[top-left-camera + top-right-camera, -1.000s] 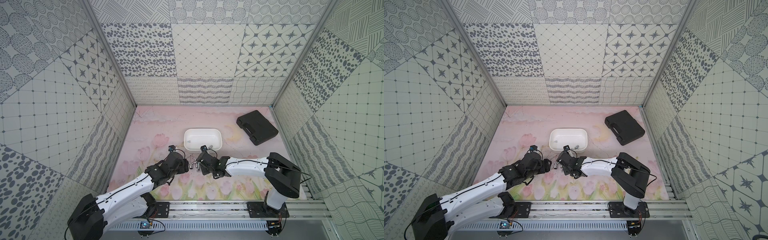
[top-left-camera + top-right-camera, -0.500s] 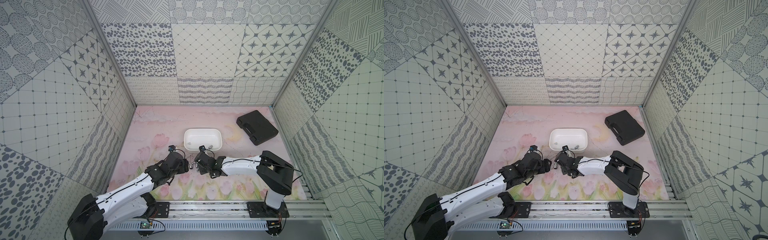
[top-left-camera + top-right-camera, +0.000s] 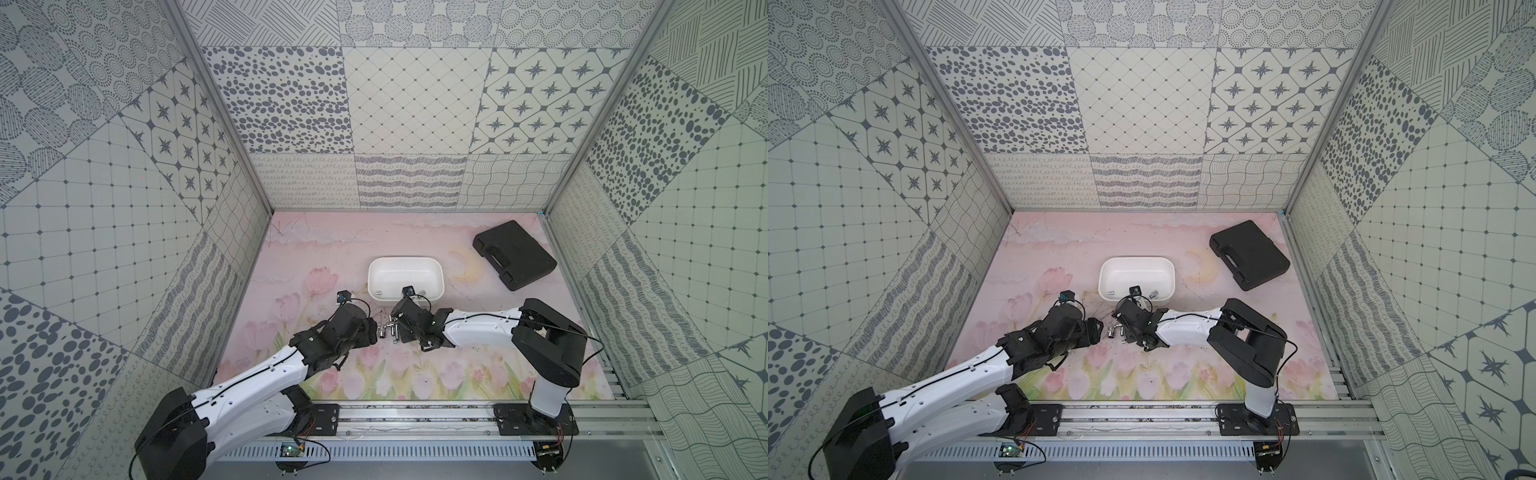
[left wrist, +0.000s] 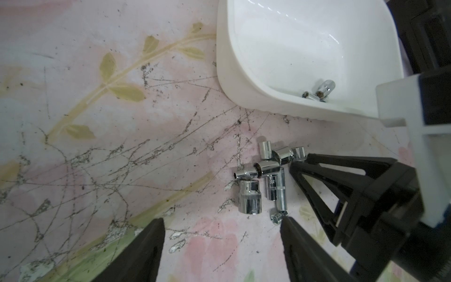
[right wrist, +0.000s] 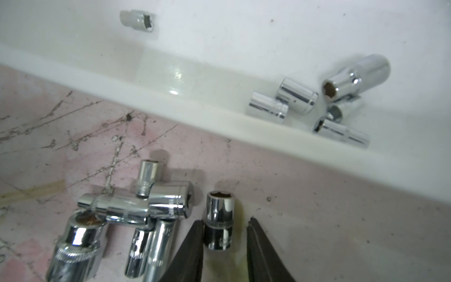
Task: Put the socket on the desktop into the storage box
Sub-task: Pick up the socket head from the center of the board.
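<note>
— Where is the small chrome steel socket (image 5: 219, 210)?
— On the pink flower-printed table (image 3: 316, 257), near the white rounded plastic storage box (image 3: 405, 272) and just beside the heap of other chrome sockets (image 5: 136, 210)
— And the right end effector (image 5: 225, 221)?
— Spread, one black finger on each side of that socket, with a gap on one side; nothing pinched
— The left end effector (image 4: 222, 219)?
— Spread wide by the heap, holding nothing

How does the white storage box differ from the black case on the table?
Colour: the storage box is white, the case black. State: the box is an open tub holding sockets, the case flat and closed. Pose: the box sits square to the back wall, the case angled. Both rest on the table.
</note>
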`<state>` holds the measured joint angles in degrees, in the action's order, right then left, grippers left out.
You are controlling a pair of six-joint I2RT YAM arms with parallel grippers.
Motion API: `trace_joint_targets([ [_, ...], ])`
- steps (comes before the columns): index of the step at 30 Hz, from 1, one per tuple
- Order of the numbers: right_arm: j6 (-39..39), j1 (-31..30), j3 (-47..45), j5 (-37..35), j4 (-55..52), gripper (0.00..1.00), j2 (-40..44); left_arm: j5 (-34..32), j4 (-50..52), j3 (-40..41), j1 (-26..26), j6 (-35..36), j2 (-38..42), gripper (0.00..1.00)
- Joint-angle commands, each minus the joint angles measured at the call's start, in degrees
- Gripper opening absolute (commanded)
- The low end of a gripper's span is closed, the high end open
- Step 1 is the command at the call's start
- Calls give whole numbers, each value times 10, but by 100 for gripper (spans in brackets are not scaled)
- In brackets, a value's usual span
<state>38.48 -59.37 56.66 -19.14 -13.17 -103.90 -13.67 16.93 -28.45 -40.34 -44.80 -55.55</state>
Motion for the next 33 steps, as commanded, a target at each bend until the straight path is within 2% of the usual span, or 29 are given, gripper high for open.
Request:
trace_joint_targets([
  [1, 9, 4, -4, -5, 6, 33, -14, 4, -3, -8, 0, -1, 1, 79],
  [9, 9, 15, -3, 3, 16, 29, -22, 3, -2, -8, 0, -1, 2, 79],
  [17, 10, 16, -17, 4, 15, 18, -5, 3, -2, -8, 0, -1, 1, 79],
  [28, -28, 16, -18, 1, -7, 15, 98, 5, 0, -8, 0, -2, 3, 79],
  [33, -64, 17, 6, -23, -17, 16, 149, 6, 2, -7, 0, -2, 7, 79],
])
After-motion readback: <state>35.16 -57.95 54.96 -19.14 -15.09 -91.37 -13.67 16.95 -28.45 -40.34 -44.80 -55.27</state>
